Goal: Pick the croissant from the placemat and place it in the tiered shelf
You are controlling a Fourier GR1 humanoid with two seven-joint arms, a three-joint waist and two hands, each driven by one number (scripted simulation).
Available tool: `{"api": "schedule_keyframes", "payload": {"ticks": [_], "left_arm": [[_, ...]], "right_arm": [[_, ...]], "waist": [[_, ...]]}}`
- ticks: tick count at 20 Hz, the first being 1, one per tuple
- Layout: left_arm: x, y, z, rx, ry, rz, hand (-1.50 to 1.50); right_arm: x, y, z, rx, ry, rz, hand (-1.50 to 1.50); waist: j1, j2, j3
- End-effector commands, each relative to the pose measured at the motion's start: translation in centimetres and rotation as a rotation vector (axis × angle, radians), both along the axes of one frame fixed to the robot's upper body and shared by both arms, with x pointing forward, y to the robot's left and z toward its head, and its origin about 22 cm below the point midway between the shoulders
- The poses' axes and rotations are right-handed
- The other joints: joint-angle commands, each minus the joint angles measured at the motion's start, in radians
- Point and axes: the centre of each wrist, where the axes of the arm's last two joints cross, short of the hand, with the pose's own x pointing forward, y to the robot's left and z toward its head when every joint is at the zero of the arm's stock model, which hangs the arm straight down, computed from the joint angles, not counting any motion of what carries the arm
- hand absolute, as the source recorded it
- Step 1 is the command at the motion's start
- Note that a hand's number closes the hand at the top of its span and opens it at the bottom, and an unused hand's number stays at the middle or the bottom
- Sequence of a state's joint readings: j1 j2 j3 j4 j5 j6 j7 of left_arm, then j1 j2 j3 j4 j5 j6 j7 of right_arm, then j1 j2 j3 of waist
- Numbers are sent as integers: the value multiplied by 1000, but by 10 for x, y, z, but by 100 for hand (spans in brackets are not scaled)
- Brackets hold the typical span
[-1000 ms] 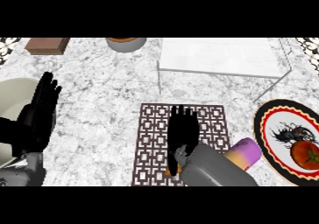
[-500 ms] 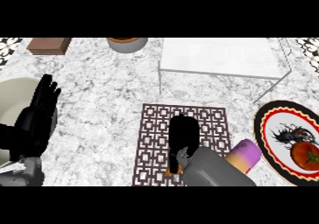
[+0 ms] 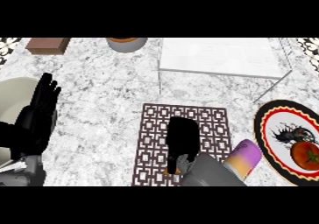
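— Marble counter (image 3: 104,100) first, then the white tiered shelf (image 3: 220,57) at the far right: that is your target.

— And the croissant?

— You can see only a little of it, by the right thumb; the right hand (image 3: 181,142) is curled down over the middle of the placemat (image 3: 155,144), likely covering the rest, but I cannot tell if it is grasped.

— Your left hand (image 3: 39,109)?

— Released, fingers up, resting at the left edge, clear of the work.

Two grey forearms, each with a black robot hand (image 3: 38,114).
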State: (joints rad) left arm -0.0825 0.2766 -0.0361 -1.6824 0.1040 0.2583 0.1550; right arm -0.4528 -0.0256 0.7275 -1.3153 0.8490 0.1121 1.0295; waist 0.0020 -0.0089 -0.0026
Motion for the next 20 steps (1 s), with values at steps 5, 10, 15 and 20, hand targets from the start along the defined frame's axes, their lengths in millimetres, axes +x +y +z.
{"api": "schedule_keyframes", "payload": {"ticks": [5,10,15,20], "left_arm": [[8,-11,1,-4,7,-31,0],[3,-4,-2,2,16,-8,0],[5,8,-4,14,25,27,0],[-4,1,-11,7,9,26,0]], "right_arm": [[-15,20,39,201,-77,-51,150],[-22,11,104,404,-287,-109,150],[-32,-3,164,532,-492,-212,150],[-23,-13,204,412,-606,-325,150]], "waist": [[5,9,3],[-3,3,3],[-22,-5,1],[-13,-2,1]]}}
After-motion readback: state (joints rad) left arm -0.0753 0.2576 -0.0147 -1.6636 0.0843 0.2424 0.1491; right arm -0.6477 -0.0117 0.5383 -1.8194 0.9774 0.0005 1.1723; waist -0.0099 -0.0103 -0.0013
